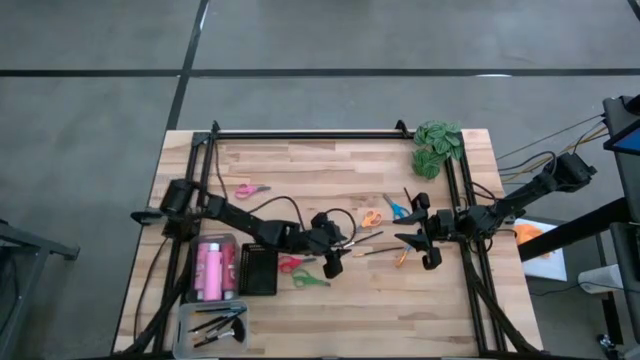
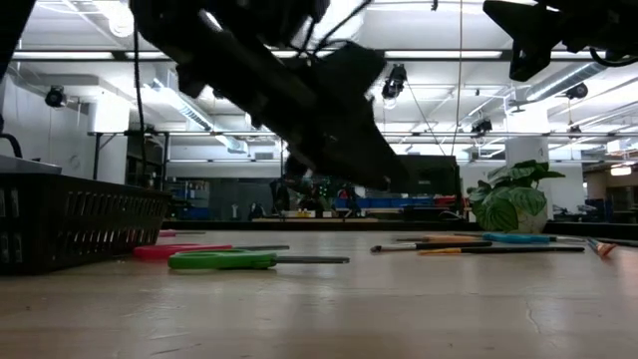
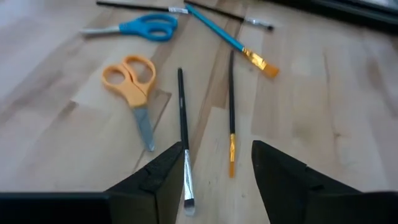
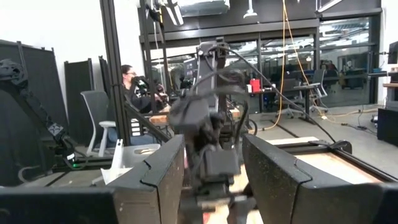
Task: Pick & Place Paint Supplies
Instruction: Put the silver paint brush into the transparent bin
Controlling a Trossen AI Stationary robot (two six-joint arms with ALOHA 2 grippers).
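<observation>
Overhead, the left claw (image 1: 335, 250) hung open over the middle of the bench (image 1: 330, 165), beside the loose brushes (image 1: 375, 248). The right claw (image 1: 425, 240) waited near the right rail, its fingers spread on nothing. A pink bottle (image 1: 211, 268) lay in a clear bin at the left front, with a black basket (image 1: 259, 270) next to it and a tray of brushes (image 1: 215, 325) nearer the front edge. Pink scissors (image 1: 252, 189) lay apart toward the back left.

From bench height, green scissors (image 2: 224, 260) and red scissors (image 2: 184, 251) lay flat near the basket, and two brushes lay further right. A green leafy clump (image 2: 513, 207) stood behind them.

At the left wrist, the fingers stood apart just above the bench. A black-handled brush (image 3: 182, 118) lay with its bristle end between them; a second thin brush with a gold ferrule (image 3: 231, 106) lay just beside it, not touching. Orange scissors (image 3: 134, 84), blue scissors (image 3: 143, 27) and a teal-handled brush (image 3: 227, 37) lay beyond. The black-handled brush looked light, stiff and narrow, likely to roll or slip on the wood. Judged best hold: across the handle above the ferrule, not on the soft bristles, with the fingers clear of the neighbouring brush.

At the right wrist, the fingers stood apart, framing the other arm and a seated person (image 4: 134, 84) in the room behind.
</observation>
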